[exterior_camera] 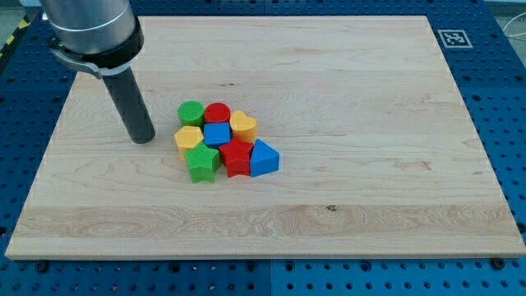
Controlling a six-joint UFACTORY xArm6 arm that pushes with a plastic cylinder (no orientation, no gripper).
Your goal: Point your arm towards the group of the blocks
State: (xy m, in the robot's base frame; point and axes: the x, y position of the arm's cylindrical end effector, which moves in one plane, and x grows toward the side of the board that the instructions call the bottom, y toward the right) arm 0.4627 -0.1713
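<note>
Several blocks sit packed together near the board's middle. A green cylinder [191,112], a red cylinder [217,113] and a yellow heart [243,125] form the top row. Below them are a yellow hexagon [189,137] and a blue cube [217,134]. At the bottom are a green star [201,162], a red star [237,156] and a blue triangle [263,158]. My tip [142,138] rests on the board just left of the group, a short gap from the yellow hexagon and green cylinder, touching none.
The wooden board [345,189] lies on a blue perforated table [509,123]. A black-and-white marker tag [453,38] sits at the board's top right corner. The arm's grey body [89,29] fills the view's top left.
</note>
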